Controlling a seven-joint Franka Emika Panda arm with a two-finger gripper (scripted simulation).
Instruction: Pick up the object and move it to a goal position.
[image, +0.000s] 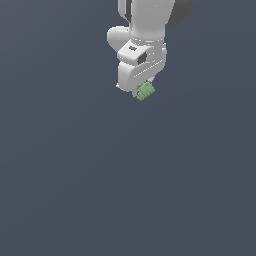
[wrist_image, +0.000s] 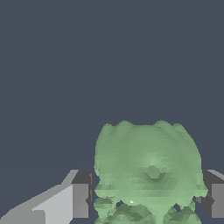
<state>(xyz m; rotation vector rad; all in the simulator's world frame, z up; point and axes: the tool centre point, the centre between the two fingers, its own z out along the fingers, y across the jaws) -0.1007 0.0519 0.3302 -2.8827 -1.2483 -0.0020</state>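
Observation:
The object (image: 145, 91) is a small light green lumpy item sticking out from under the white arm in the upper middle of the exterior view. In the wrist view the object (wrist_image: 148, 170) nearly fills the space between the two fingers, one finger (wrist_image: 80, 199) on one side and the other finger (wrist_image: 215, 199) on the opposite side. My gripper (wrist_image: 148, 200) is open around it. In the exterior view the fingertips show below the white hand (image: 135, 70), and I cannot tell whether the object rests on the floor or hangs above it.
A flat, uniform dark grey-blue surface (image: 125, 190) spreads all around the arm in both views. No other object or marker shows.

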